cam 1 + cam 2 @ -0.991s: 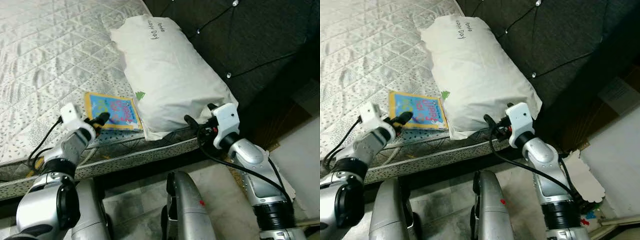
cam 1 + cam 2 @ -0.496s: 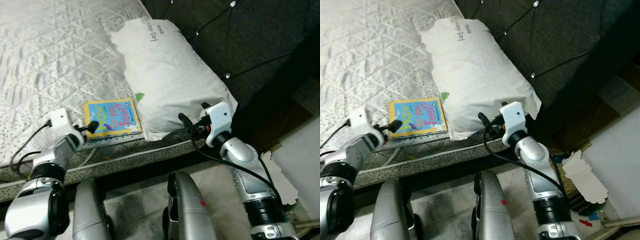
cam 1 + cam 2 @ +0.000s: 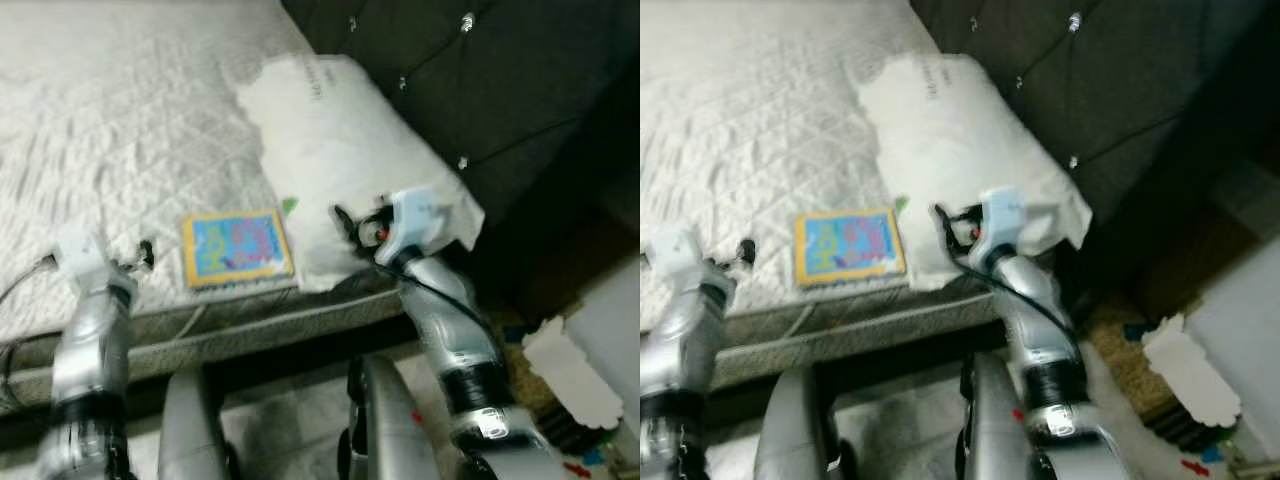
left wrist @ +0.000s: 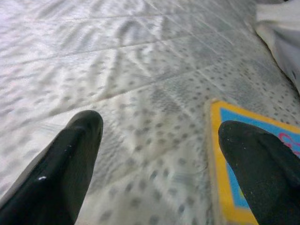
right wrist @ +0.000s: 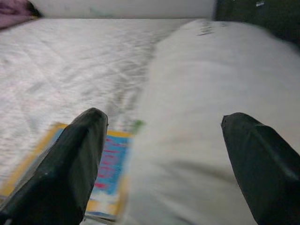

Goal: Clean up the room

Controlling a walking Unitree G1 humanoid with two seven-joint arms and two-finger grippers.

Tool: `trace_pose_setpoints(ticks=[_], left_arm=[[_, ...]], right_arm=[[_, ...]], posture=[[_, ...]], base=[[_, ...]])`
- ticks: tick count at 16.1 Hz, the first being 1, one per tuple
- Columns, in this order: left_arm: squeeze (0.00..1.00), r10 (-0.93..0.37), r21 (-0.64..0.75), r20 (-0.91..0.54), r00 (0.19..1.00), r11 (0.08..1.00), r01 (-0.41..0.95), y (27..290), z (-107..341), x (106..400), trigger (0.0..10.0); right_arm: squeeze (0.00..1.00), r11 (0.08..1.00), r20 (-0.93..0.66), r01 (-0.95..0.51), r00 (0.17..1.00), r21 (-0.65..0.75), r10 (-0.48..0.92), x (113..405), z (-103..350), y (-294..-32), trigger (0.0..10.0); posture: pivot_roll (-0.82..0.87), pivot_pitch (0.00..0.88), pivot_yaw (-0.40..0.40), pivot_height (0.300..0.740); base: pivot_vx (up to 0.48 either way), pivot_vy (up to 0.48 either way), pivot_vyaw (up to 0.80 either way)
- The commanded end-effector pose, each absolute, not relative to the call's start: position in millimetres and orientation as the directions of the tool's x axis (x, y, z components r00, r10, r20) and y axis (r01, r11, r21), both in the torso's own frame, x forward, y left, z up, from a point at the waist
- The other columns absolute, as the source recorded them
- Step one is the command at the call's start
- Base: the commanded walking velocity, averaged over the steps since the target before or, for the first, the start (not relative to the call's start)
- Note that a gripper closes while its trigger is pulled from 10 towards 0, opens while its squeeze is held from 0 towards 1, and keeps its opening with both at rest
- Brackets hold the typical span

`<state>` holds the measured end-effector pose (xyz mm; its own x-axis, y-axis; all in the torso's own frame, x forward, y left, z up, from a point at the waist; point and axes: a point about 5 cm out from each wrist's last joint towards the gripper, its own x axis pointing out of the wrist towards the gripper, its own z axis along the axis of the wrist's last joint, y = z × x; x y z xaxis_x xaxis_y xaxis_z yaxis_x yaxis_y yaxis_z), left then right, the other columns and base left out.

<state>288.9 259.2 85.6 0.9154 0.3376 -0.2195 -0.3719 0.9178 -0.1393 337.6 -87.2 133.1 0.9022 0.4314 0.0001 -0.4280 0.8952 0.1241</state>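
Observation:
A colourful picture book [image 3: 238, 248] with a yellow border lies flat on the quilted mattress [image 3: 120, 120], near its front edge. A big white pillow [image 3: 350, 150] lies to its right, against the headboard. My left gripper [image 3: 146, 253] hovers a little left of the book, open and holding nothing; in the left wrist view the book's corner [image 4: 224, 123] shows by one finger [image 4: 70, 159]. My right gripper [image 3: 348, 221] is open at the pillow's near end, and the pillow [image 5: 197, 117] fills the gap between its spread fingers [image 5: 70, 164].
A dark tufted headboard [image 3: 480, 80] rises behind and right of the pillow. A white scalloped paper piece [image 3: 570, 370] lies on the floor at the right. The mattress's front edge and bed frame [image 3: 250, 330] run just before my legs.
The view has shifted and blurred. My left gripper has drawn back to the left, off the book. My right gripper has moved up and left onto the pillow's near end.

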Motion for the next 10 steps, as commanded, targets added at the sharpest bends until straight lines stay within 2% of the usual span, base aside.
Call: trace_pose_setpoints(ticks=[1, 3, 4, 5, 6, 8, 10], left_arm=[[1.0, 0.373, -0.109, -0.145, 0.916, 0.915, -0.389, 257.3, 100.0, 285.8, 10.0], [1.0, 0.483, 0.045, -0.002, 0.876, 0.875, -0.482, 253.5, 116.7, 262.5, 10.0], [0.83, 0.492, 0.048, 0.048, 0.869, 0.868, -0.494, 251.8, 122.8, 256.7, 10.0], [0.0, 0.485, 0.106, 0.093, 0.87, 0.864, -0.493, 243.2, 126.7, 243.8, 10.0], [0.0, 0.476, 0.119, 0.096, 0.874, 0.867, -0.484, 238.6, 126.5, 237.4, 10.0], [0.0, 0.369, 0.164, 0.151, 0.917, 0.906, -0.391, 229.5, 125.0, 230.9, 10.0], [0.0, 0.372, 0.177, 0.157, 0.915, 0.901, -0.396, 227.6, 120.5, 227.8, 10.0]], right_arm=[[0.0, 0.893, -0.019, -0.428, 0.901, 0.138, 0.434, 340.2, 130.0, -83.3, 10.0], [0.0, 0.869, -0.01, -0.478, 0.876, 0.126, 0.483, 339.3, 128.6, -60.2, 10.0], [0.0, 0.867, -0.011, -0.489, 0.87, 0.101, 0.492, 338.9, 127.9, -53.9, 10.0], [0.0, 0.867, -0.004, -0.493, 0.869, 0.072, 0.495, 338.6, 126.7, -46.9, 10.0], [0.0, 0.865, 0.004, -0.5, 0.866, 0.045, 0.5, 338.0, 126.5, -44.8, 10.0], [0.0, 0.859, 0.024, -0.509, 0.861, 0.045, 0.509, 335.2, 125.7, -44.8, 10.0], [0.0, 0.897, 0.05, -0.439, 0.898, 0.054, 0.436, 336.7, 126.8, -53.0, 10.0]], posture=[[0.04, 0.0, -0.069, 0.55], [0.08, 0.0, -0.068, 0.55], [0.1, 0.0, -0.068, 0.55], [0.12, 0.0, -0.067, 0.55], [0.12, 0.0, -0.066, 0.55], [0.12, 0.0, -0.053, 0.55], [0.11, 0.0, -0.05, 0.55]], base=[[0.0, 0.0, 0.0], [0.0, 0.0, 0.0], [0.0, 0.0, 0.0], [0.0, 0.0, 0.0], [0.0, 0.0, 0.0], [0.0, 0.0, 0.0], [0.0, 0.0, 0.0]])
